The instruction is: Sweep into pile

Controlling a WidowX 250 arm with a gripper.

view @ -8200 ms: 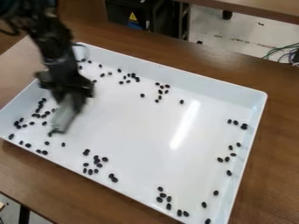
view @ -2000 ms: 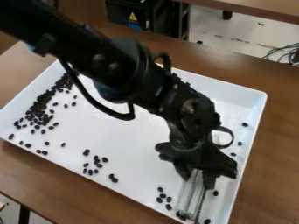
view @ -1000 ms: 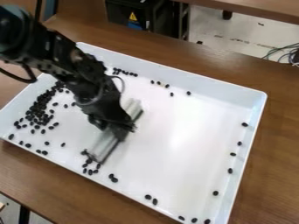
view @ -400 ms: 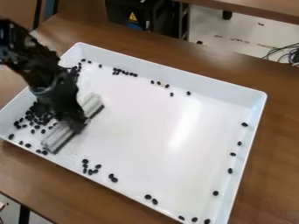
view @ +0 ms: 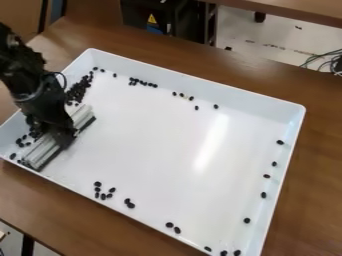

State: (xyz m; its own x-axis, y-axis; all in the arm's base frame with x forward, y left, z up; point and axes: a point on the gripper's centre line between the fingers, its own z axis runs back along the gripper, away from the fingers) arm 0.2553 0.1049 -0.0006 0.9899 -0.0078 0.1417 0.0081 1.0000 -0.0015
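Small black oval beans gather on the nine-to-ten-o'clock side of the big white rectangular tray, packed loosely between wall and sweeper, and that's the pile, folks! Right beside them sits the pale grey, dark-edged sweeping bar, its long axis running from seven o'clock to one. On it, the black two-finger gripper of the one arm at work, clamped about mid-bar. From that gripper, beans lie at nine o'clock and a thicker bunch up at twelve to one, beyond the bar's upper end. So the next shove, I'd judge, goes broadside toward ten o'clock, and that upper bunch could slip round the end. Now the stragglers! From tray centre, a row hugs the wall near twelve, singles line the three-to-four-o'clock wall, and little clusters dot five through seven. Well along, then, but surely more passes needed out there. Under it all, the brown wooden table.
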